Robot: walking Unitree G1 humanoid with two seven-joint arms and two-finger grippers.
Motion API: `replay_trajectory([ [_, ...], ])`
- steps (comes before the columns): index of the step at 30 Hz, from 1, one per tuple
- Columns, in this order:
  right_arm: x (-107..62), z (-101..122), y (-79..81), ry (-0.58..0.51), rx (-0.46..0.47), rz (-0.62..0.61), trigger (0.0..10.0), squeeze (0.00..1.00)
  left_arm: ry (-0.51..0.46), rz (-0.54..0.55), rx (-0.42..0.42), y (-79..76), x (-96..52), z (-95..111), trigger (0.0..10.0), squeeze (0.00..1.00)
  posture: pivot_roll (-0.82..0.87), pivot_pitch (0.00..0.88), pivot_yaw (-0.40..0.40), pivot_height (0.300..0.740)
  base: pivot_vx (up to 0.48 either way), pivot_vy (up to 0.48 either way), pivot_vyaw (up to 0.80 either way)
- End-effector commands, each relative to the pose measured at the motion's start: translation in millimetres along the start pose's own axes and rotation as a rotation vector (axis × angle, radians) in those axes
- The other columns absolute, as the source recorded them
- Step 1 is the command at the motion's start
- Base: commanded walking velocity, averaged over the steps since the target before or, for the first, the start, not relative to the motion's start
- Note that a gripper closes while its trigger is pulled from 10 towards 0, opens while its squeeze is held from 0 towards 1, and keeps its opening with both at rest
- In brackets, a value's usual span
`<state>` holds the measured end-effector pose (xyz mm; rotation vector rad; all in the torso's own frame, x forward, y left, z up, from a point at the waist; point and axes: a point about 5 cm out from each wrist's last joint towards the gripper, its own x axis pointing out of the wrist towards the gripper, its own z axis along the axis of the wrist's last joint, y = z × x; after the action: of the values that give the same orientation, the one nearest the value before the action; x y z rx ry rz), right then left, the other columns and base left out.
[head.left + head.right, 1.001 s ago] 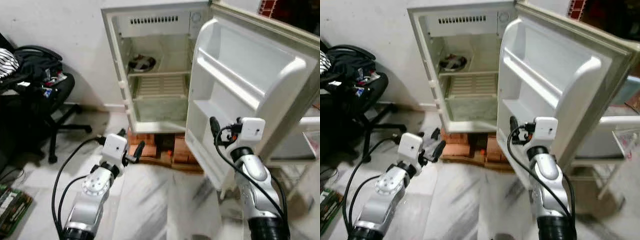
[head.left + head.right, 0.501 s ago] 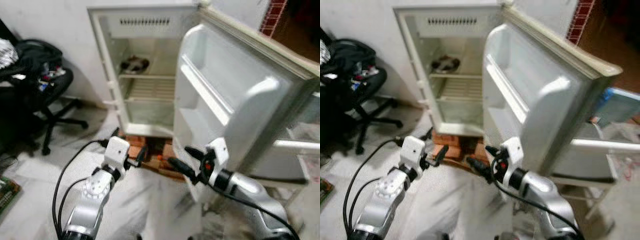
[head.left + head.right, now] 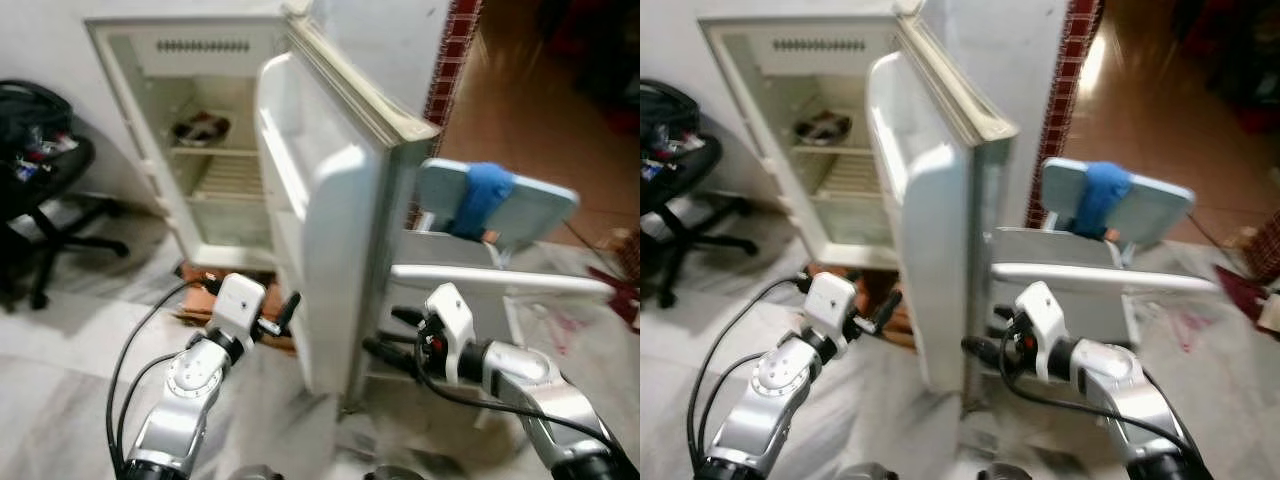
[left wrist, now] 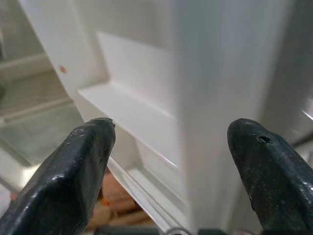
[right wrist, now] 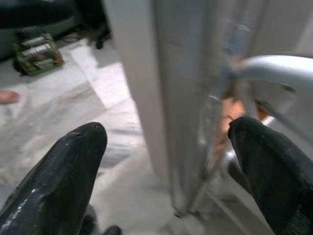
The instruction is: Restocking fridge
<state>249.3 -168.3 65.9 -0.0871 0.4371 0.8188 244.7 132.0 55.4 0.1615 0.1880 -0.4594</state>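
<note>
Now fridge [image 3: 200,150] open, door [image 3: 330,230] edge-on between both jaws. Left gripper [image 3: 285,310] released, right gripper [image 3: 385,340] released, nothing held. Step: likely turning away to fetch stock; next needs item grasped.

The left gripper [image 4: 168,161] has its two black fingers [image 4: 73,181] spread wide apart, empty. Between them stands the white fridge door's edge [image 4: 215,98], with the door shelf [image 4: 127,115] beside it and brown bricks [image 4: 115,193] below.
</note>
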Motion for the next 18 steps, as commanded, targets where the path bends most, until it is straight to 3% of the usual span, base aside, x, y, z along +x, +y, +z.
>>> replay_trajectory([
  [1,-4.0,-1.6,-12.6,0.033,-0.049,-0.065,10.0,0.00,-0.008,0.004,-0.023,3.5,0.7,4.7,10.0,0.00,-0.01,0.000,0.063,0.740,0.000,0.000,0.00],
  [2,-4.0,-1.6,-12.6,0.033,-0.049,-0.065,10.0,0.00,-0.008,0.004,-0.023,3.5,0.7,4.7,10.0,0.00,-0.01,0.000,0.063,0.740,0.000,0.000,0.00],
  [3,-5.1,3.7,-28.3,0.016,-0.082,-0.183,10.0,0.00,0.036,-0.006,-0.086,1.9,-1.8,1.6,10.0,0.00,-0.01,0.000,0.065,0.740,0.000,0.000,0.00],
  [4,-5.1,3.7,-28.3,0.016,-0.082,-0.183,10.0,0.00,0.036,-0.006,-0.086,1.9,-1.8,1.6,10.0,0.00,-0.01,0.000,0.065,0.740,0.000,0.000,0.00],
  [6,-5.6,20.3,-49.7,-0.075,-0.085,-0.387,10.0,0.00,0.078,0.016,-0.152,0.4,-5.6,-0.8,10.0,0.00,0.00,0.000,0.069,0.740,0.000,0.000,0.00],
  [7,-5.2,27.0,-52.9,-0.115,-0.080,-0.422,10.0,0.00,0.090,0.046,-0.153,2.1,-6.6,-2.2,10.0,0.00,0.00,0.000,0.071,0.740,0.000,0.000,0.00],
  [10,-4.7,36.3,-56.2,-0.171,-0.071,-0.467,10.0,0.00,0.104,0.100,-0.147,6.6,-7.8,-4.2,10.0,0.00,0.00,0.000,0.072,0.740,0.000,0.000,0.00],
  [14,0.3,63.8,-64.5,-0.328,0.009,-0.605,10.0,0.00,0.105,0.304,-0.163,27.7,-13.9,-7.5,10.0,0.00,0.01,0.000,0.073,0.740,0.000,0.000,0.00],
  [15,4.3,77.5,-65.5,-0.408,0.072,-0.661,10.0,0.00,0.120,0.410,-0.151,39.2,-19.4,-10.1,10.0,0.00,0.02,0.000,0.074,0.740,0.000,0.000,0.00],
  [18,10.0,86.9,-64.2,-0.450,0.108,-0.692,10.0,0.00,0.129,0.428,-0.151,41.6,-22.0,-11.5,10.0,0.00,0.03,0.000,0.071,0.740,0.000,0.000,0.00],
])
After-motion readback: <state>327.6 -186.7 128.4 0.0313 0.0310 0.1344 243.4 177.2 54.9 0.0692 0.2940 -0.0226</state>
